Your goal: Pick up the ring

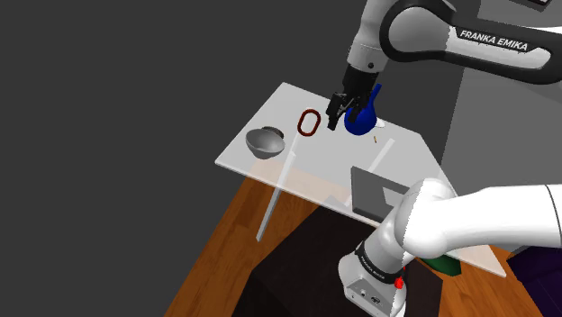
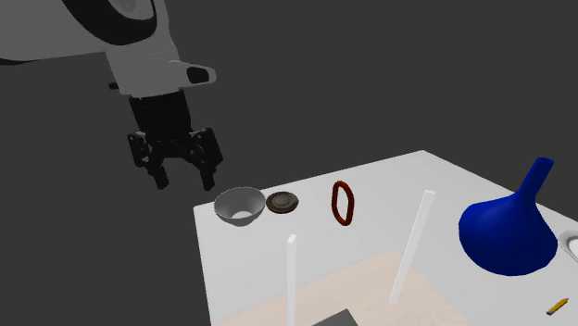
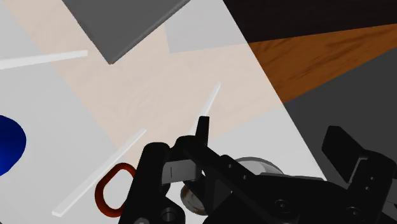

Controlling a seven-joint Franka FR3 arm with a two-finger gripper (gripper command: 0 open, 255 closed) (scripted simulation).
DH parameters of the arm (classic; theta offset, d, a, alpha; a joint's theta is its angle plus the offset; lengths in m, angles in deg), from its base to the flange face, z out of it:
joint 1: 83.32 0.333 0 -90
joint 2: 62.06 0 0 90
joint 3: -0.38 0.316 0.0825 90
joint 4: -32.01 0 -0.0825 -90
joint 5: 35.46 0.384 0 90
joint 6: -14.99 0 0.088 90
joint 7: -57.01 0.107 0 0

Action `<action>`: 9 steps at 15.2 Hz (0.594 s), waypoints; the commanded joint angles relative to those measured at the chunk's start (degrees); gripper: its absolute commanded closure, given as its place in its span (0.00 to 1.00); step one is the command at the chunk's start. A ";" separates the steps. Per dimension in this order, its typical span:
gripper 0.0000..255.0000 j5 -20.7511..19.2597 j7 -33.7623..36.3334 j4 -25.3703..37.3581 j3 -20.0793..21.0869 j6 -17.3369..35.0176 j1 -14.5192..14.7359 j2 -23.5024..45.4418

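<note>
Dark grey background surrounded the white table (image 1: 317,167). Shoulder view: the red ring (image 1: 310,123) stood upright just beside the gripper (image 1: 337,122), outside its jaws. Second exterior view: the jaws stood apart, empty, with the ring (image 2: 344,203) well clear of them. Wrist view: the ring (image 3: 113,191) lay outside the parted fingers (image 3: 203,130).

"FRANKA EMIKA" stands in white capitals on the arm's dark upper link (image 1: 501,42) (shoulder view).

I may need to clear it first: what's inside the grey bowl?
In the second exterior view the grey bowl shows just its pale inner wall, no contents; its near rim covers the inner wall right behind it.
</note>
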 commanded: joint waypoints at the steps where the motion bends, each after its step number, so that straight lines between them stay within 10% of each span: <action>1: 0.00 0.00 0.00 0.00 0.00 0.00 0.00 0.00; 9: 0.00 -8.05 -8.67 0.72 -6.92 10.51 -2.89 10.20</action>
